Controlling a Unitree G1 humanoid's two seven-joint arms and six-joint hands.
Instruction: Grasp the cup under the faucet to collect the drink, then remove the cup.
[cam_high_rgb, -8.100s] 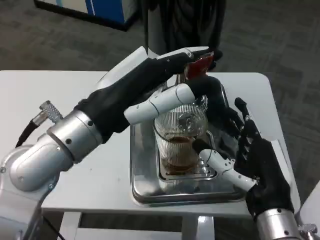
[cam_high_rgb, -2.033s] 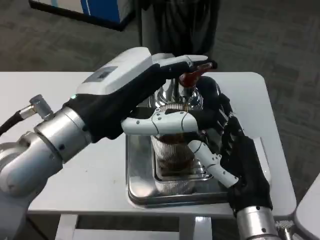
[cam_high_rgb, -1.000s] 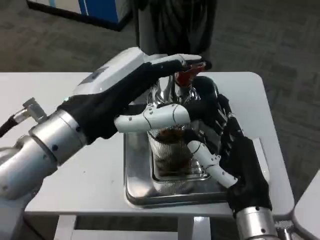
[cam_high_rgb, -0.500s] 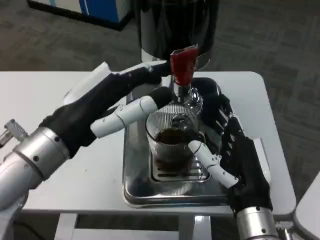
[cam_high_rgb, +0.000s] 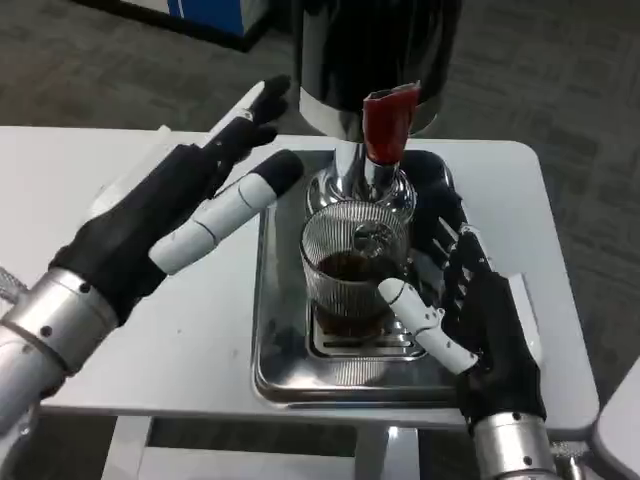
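so the ribbed glass cup, part full of dark drink, sits on the steel drip tray under the red-handled faucet, my right robot hand wrapped around its right side, my left robot hand spread wide, holding nothing, off to the left over the desk

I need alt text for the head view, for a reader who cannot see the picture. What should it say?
A ribbed glass cup partly filled with dark drink stands on a steel drip tray under a dispenser's faucet with a red handle. The right hand wraps the cup from the right; the left hand is open, left of the dispenser.
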